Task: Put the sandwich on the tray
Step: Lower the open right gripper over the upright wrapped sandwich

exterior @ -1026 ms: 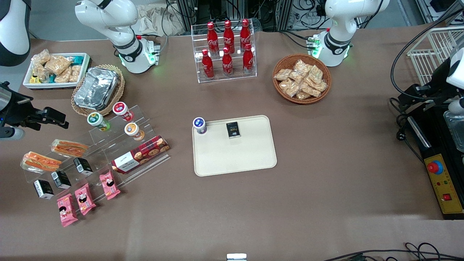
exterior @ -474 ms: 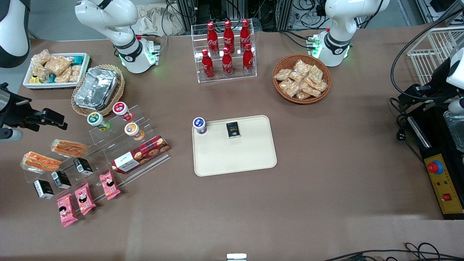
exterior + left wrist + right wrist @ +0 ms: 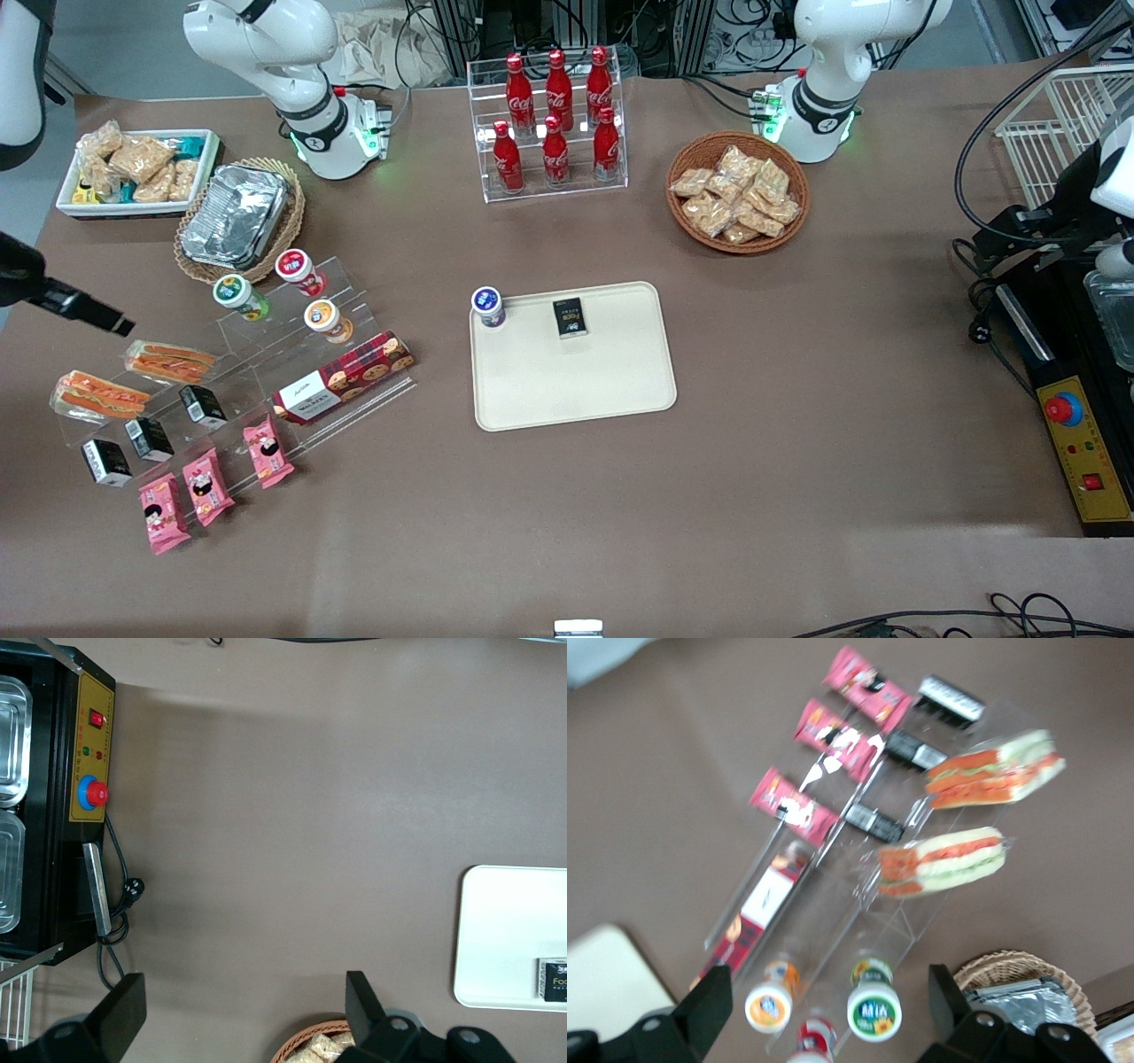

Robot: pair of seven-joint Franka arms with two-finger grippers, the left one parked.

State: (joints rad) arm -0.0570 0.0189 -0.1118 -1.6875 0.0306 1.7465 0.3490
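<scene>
Two sandwiches (image 3: 170, 361) sit on a clear stepped rack (image 3: 239, 381) near the tabletop (image 3: 797, 461) edge at the working arm's end; the cream tray (image 3: 576, 381) lies mid-tabletop. Above the rack hovers the claw (image 3: 824, 1014), spread wide, empty.

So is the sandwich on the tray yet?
No. Both sandwiches lie on the clear stand, toward the working arm's end. The tray holds only a cup and a dark packet. The gripper hangs open above the stand.
</scene>
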